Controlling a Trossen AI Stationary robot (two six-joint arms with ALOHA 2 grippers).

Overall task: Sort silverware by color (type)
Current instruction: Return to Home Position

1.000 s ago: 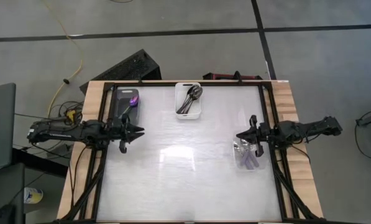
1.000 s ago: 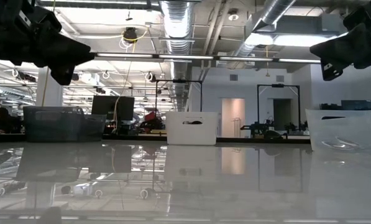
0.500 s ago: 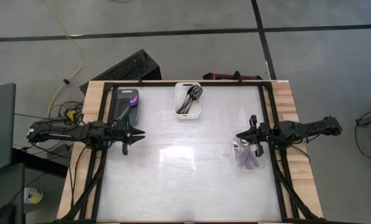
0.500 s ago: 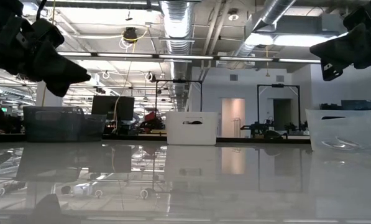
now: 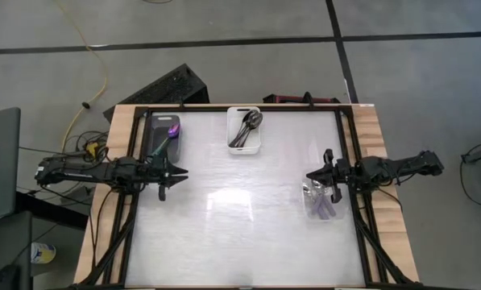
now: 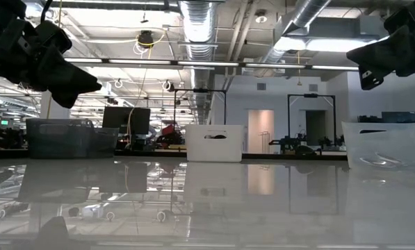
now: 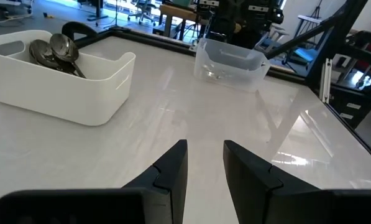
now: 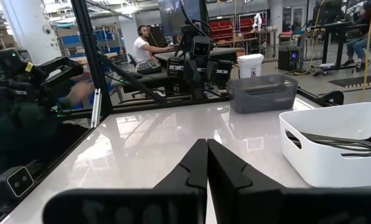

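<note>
At frame left of the desk (image 5: 240,225), left gripper (image 5: 181,171) lowered slightly, fingers narrowly parted, empty; right gripper (image 5: 309,176) unmoved, fingers closed; silverware (image 5: 248,127) binned, sorting seemingly finished.

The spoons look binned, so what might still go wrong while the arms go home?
The right gripper, fingers shut, hangs above the clear bin; a low sweep on withdrawal might clip its rim and shift it.
The left gripper sits close to the grey bin, where the purple spoon points its teal handle toward the arm; a careless swing may snag it.
</note>
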